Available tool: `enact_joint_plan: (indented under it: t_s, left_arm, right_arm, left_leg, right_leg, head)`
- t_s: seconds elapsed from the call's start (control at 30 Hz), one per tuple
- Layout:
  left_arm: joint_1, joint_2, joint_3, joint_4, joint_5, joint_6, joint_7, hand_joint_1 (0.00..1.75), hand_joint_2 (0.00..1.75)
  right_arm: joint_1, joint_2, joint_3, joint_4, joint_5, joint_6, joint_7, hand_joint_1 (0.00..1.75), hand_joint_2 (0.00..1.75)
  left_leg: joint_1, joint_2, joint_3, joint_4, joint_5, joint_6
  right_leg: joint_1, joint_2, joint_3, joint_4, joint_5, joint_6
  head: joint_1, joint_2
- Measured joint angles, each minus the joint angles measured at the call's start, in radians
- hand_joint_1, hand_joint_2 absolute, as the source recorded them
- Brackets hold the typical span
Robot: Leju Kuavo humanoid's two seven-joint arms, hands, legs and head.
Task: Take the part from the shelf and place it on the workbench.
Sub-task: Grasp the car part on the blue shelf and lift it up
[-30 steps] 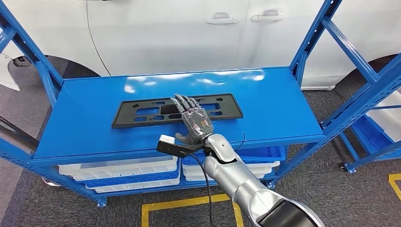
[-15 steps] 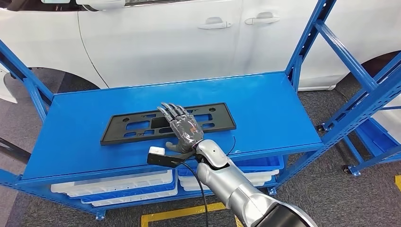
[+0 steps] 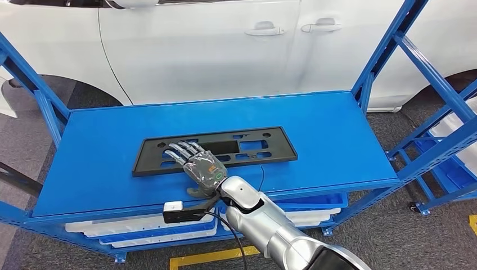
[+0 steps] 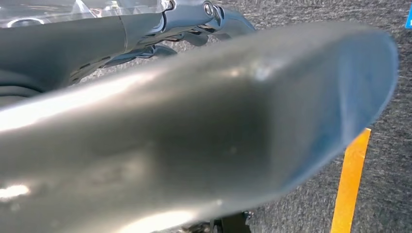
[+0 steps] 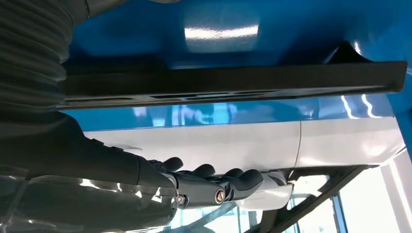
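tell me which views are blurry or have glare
Head view: sharp, with no clear glare patches on the blue shelf behind the black part. Left wrist view: a smeared grey shape close to the lens. Right wrist view: a bright reflection on the shelf, right hand fairly crisp.

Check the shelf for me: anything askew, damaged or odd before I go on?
Nothing stands out. The black part lies flat and whole on the blue shelf, and the right hand is over its near left portion, fingers extended.
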Motion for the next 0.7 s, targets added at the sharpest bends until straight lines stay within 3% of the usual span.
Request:
enact_joint_plan:
  t_s: [0.07, 0.13, 0.2, 0.3, 0.4, 0.43, 0.47, 0.5, 0.6, 0.63, 0.7]
  left_arm:
    - [0.0, -0.002, 0.0, 0.0, 0.0, -0.001, -0.004, 0.0, 0.0]
    - [-0.002, -0.004, 0.0, 0.0, 0.001, -0.003, -0.01, 0.0, 0.0]
    - [-0.002, -0.005, 0.0, 0.0, 0.002, -0.004, -0.017, 0.0, 0.0]
    - [-0.002, -0.004, 0.0, 0.0, 0.002, -0.004, -0.024, 0.0, 0.0]
    - [-0.002, -0.003, 0.0, 0.0, 0.001, -0.004, -0.027, 0.0, 0.0]
    - [-0.002, -0.002, 0.0, 0.0, 0.001, -0.004, -0.027, 0.0, 0.0]
    - [-0.001, -0.002, 0.0, 0.0, 0.0, -0.004, -0.027, 0.0, 0.0]
    - [0.0, -0.001, 0.0, 0.0, 0.0, -0.005, -0.027, 0.0, 0.0]
    - [0.0, 0.002, 0.0, 0.0, -0.001, -0.005, -0.028, 0.0, 0.0]
    - [-0.002, 0.004, 0.0, 0.0, -0.001, -0.005, -0.03, 0.0, 0.0]
    - [-0.004, 0.005, 0.0, 0.0, -0.001, -0.007, -0.034, 0.0, 0.0]
  right_arm:
    - [-0.006, 0.0, 0.017, 0.0, 0.011, -0.006, 0.017, 0.0, 1.75]
    - [-0.017, 0.002, 0.035, 0.002, 0.023, -0.02, 0.036, 0.0, 1.75]
    - [-0.027, 0.008, 0.051, 0.008, 0.035, -0.039, 0.058, 0.0, 1.75]
    - [-0.046, 0.022, 0.068, 0.027, 0.048, -0.058, 0.089, 0.0, 1.75]
    - [-0.066, 0.037, 0.078, 0.056, 0.056, -0.069, 0.121, 0.0, 1.75]
    - [-0.071, 0.039, 0.081, 0.069, 0.061, -0.072, 0.136, 0.0, 1.75]
    - [-0.074, 0.04, 0.082, 0.081, 0.068, -0.074, 0.15, 0.0, 1.75]
    - [-0.078, 0.041, 0.083, 0.093, 0.075, -0.074, 0.166, 0.0, 1.75]
    - [-0.104, 0.045, 0.084, 0.128, 0.1, -0.053, 0.21, 0.0, 1.75]
    - [-0.115, 0.046, 0.084, 0.142, 0.11, -0.037, 0.224, 0.0, 1.75]
    - [-0.129, 0.046, 0.087, 0.167, 0.13, -0.001, 0.248, 0.0, 1.75]
  left_leg:
    - [-0.002, -0.002, 0.006, -0.001, -0.003, -0.002]
    - [-0.005, -0.002, 0.008, -0.001, -0.006, -0.01]
    - [-0.005, -0.001, 0.01, -0.004, -0.007, -0.022]
    - [-0.002, 0.001, 0.001, 0.024, -0.03, -0.037]
    - [-0.001, 0.001, -0.077, 0.199, -0.122, -0.045]
    - [-0.001, 0.001, -0.104, 0.256, -0.141, -0.048]
    - [-0.001, 0.001, -0.117, 0.282, -0.143, -0.049]
    - [-0.001, 0.001, -0.109, 0.266, -0.124, -0.05]
    - [-0.002, 0.003, -0.013, 0.067, -0.03, -0.042]
    - [-0.004, 0.002, 0.009, 0.021, -0.016, -0.036]
    - [-0.009, 0.001, 0.018, 0.002, -0.017, -0.025]
  right_leg:
    - [0.005, 0.0, 0.061, -0.144, 0.078, -0.016]
    - [0.013, -0.002, 0.106, -0.25, 0.118, -0.029]
    - [0.018, -0.003, 0.113, -0.27, 0.121, -0.033]
    - [0.01, -0.002, 0.123, -0.288, 0.131, -0.043]
    - [0.01, -0.004, 0.13, -0.294, 0.132, -0.052]
    - [0.011, -0.005, 0.13, -0.293, 0.132, -0.053]
    - [0.012, -0.005, 0.131, -0.292, 0.13, -0.053]
    - [0.013, -0.005, 0.132, -0.29, 0.129, -0.053]
    - [0.014, -0.002, 0.132, -0.278, 0.119, -0.046]
    - [0.016, -0.001, 0.131, -0.274, 0.116, -0.042]
    - [0.019, -0.001, 0.129, -0.271, 0.115, -0.033]
  head:
    - [0.0, 0.0]
    - [0.001, 0.0]
    - [0.003, 0.0]
    - [0.004, 0.0]
    - [0.002, 0.0]
    - [0.002, 0.0]
    - [0.002, 0.0]
    - [0.002, 0.0]
    - [0.002, 0.0]
    - [0.003, 0.0]
    - [0.004, 0.0]
